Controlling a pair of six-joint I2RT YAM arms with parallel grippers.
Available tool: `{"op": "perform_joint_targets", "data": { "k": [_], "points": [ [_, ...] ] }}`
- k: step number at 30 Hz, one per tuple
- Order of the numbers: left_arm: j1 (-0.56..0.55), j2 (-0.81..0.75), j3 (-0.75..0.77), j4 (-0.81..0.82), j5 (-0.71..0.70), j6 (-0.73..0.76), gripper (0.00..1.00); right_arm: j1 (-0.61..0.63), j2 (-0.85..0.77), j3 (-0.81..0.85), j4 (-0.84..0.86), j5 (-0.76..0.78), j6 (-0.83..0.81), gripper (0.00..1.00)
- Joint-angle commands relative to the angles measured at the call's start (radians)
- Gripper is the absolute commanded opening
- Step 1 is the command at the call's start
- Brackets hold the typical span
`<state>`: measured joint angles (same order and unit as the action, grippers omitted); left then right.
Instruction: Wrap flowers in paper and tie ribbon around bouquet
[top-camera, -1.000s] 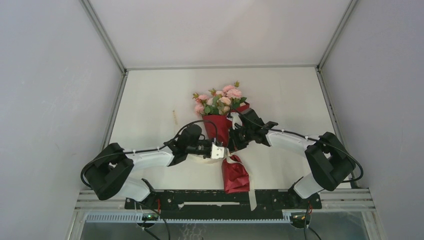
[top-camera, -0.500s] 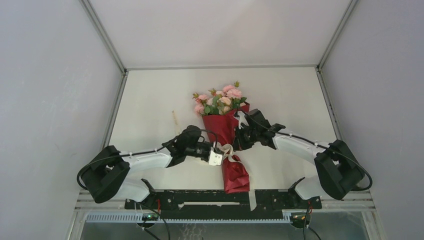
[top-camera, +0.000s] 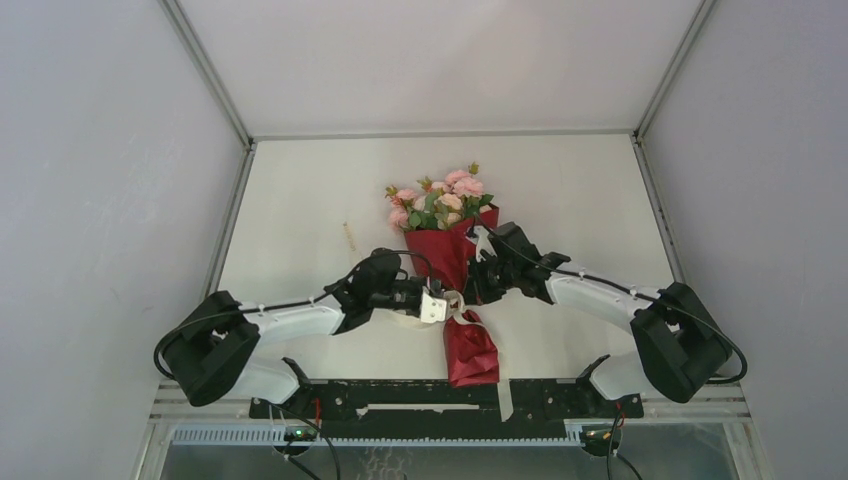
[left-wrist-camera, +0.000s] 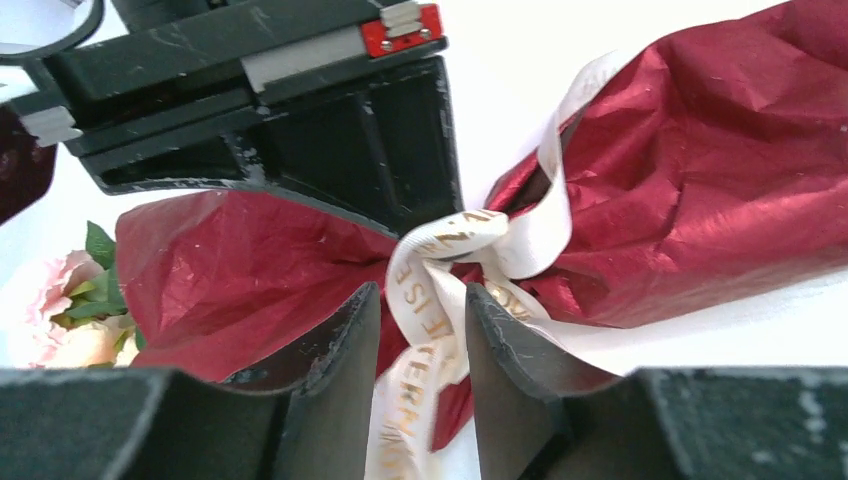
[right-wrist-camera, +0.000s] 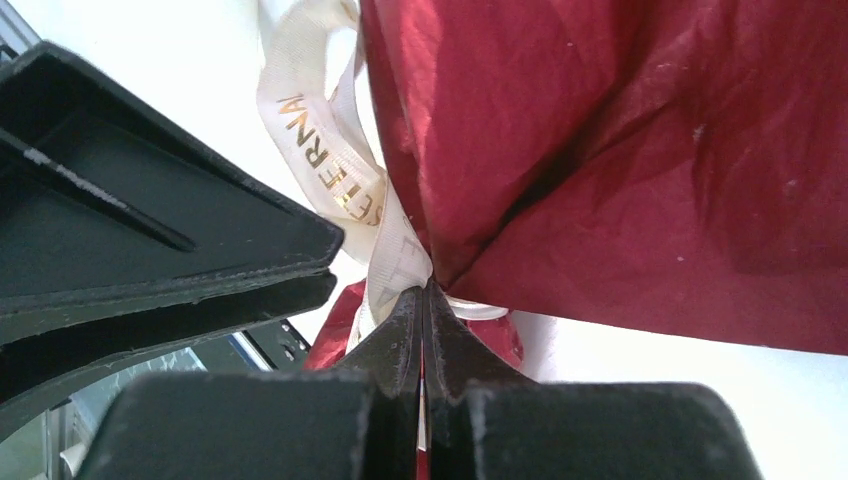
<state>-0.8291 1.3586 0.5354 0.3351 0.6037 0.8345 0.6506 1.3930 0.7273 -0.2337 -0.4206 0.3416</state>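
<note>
Dark red paper (top-camera: 440, 255) already cones the flowers (top-camera: 440, 200) on the table (top-camera: 300, 200), ribbon (left-wrist-camera: 440, 250) knotted at the waist; right pincer (right-wrist-camera: 422, 292) clenched on one ribbon strand, left pincer (left-wrist-camera: 420, 320) parted astride another; tightening and finishing apparently remain.

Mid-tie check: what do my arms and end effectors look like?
The left arm and right arm have white link shells between bulky black joints, with a thin black cable running along each. The left end effector and right end effector have black, scuffed, wedge-shaped fingers; a small red label sits on the right one's body.
</note>
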Motion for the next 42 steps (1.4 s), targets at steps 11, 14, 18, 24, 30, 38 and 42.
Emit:
{"op": "perform_joint_targets", "data": {
  "k": [11,14,18,24,30,38,42],
  "points": [
    [-0.007,0.064,0.058,0.064,0.027,0.006,0.34,0.049,-0.055,0.003,0.059,-0.045,-0.049,0.00],
    [-0.008,0.061,0.059,0.064,0.040,0.019,0.18,0.050,-0.053,0.003,0.050,-0.035,-0.052,0.00],
    [-0.008,0.036,0.038,0.046,0.061,0.078,0.00,0.042,-0.051,0.002,0.032,0.005,-0.040,0.00],
    [-0.006,-0.020,0.002,-0.063,0.090,0.202,0.00,-0.028,-0.078,-0.040,0.043,0.037,0.022,0.00],
    [-0.006,-0.024,-0.009,-0.065,0.092,0.200,0.00,-0.032,-0.088,-0.046,0.054,0.030,0.033,0.00],
    [0.005,-0.054,0.026,-0.112,-0.029,0.156,0.52,-0.029,-0.097,-0.045,0.045,0.025,0.032,0.00],
    [0.060,-0.101,0.129,-0.480,-0.024,0.173,0.76,-0.028,-0.091,-0.045,0.042,0.026,0.031,0.00]
  ]
}}
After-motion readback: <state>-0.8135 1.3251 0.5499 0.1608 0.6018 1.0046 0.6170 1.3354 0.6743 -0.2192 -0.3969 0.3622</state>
